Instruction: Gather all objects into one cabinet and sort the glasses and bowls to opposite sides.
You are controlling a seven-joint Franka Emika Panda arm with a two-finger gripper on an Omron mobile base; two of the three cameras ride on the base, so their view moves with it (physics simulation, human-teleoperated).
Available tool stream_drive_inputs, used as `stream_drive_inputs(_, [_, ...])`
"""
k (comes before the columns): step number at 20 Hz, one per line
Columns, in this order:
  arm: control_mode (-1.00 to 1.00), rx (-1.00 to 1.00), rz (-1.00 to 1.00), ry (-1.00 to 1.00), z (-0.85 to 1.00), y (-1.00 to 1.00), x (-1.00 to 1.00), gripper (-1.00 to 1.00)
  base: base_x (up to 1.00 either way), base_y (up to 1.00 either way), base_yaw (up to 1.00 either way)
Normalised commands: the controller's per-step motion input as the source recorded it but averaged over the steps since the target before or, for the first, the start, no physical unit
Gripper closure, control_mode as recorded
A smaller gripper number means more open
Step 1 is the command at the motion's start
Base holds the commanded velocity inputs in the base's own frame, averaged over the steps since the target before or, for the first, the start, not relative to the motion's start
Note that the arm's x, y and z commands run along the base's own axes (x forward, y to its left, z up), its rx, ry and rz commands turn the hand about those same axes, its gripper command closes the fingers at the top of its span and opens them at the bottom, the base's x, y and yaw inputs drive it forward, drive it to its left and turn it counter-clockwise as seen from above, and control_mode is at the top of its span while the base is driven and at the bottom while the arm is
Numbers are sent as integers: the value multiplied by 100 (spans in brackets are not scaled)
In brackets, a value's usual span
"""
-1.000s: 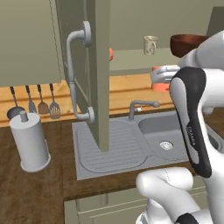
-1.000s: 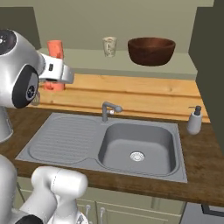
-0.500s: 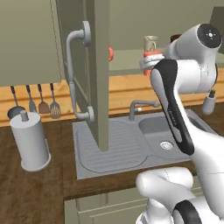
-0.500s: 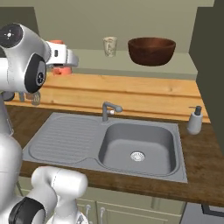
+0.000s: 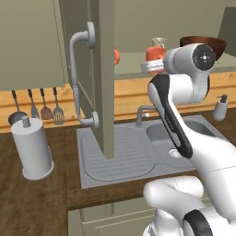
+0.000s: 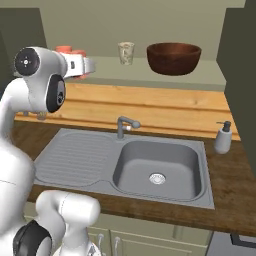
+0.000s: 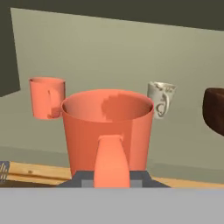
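My gripper (image 7: pixel 112 177) is shut on the handle of an orange-red cup (image 7: pixel 108 127), which hangs upright in front of the open cabinet's shelf (image 6: pixel 150 75). From the sides, the held cup (image 5: pixel 154 53) sits at shelf height by the gripper (image 6: pixel 85 67). On the shelf stand a second orange-red cup (image 7: pixel 46 97) at the left, a beige patterned cup (image 7: pixel 161 98) (image 6: pixel 126 52) in the middle and the dark brown bowl (image 6: pixel 173 57) at the right. The second orange-red cup (image 5: pixel 116 55) peeks from behind the cabinet door (image 5: pixel 103 92).
The open olive door with its pale tubular handle (image 5: pixel 80 78) juts out left of the arm. Below are the grey sink (image 6: pixel 157 165), faucet (image 6: pixel 125 125), soap dispenser (image 6: pixel 223 137), a grey paper-towel cylinder (image 5: pixel 31 150) and hanging utensils (image 5: pixel 41 108).
The arm has swung up and to the left, carrying the orange-red cup from above the counter to shelf height. The cups and bowl on the shelf have not moved.
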Motion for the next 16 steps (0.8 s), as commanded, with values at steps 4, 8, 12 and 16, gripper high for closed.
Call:
stream_drive_inputs(4, [-100, 0, 4, 0, 3, 0, 67, 100, 0, 0, 0])
stream_drive_inputs(8, [-100, 0, 7, 9, 0, 0, 76, 100, 0, 0, 0])
stream_drive_inputs(12, [-100, 0, 5, 19, -3, 0, 92, 100, 0, 0, 0])
stream_drive_inputs(16, [-100, 0, 1, 3, -11, 0, 70, 100, 0, 0, 0])
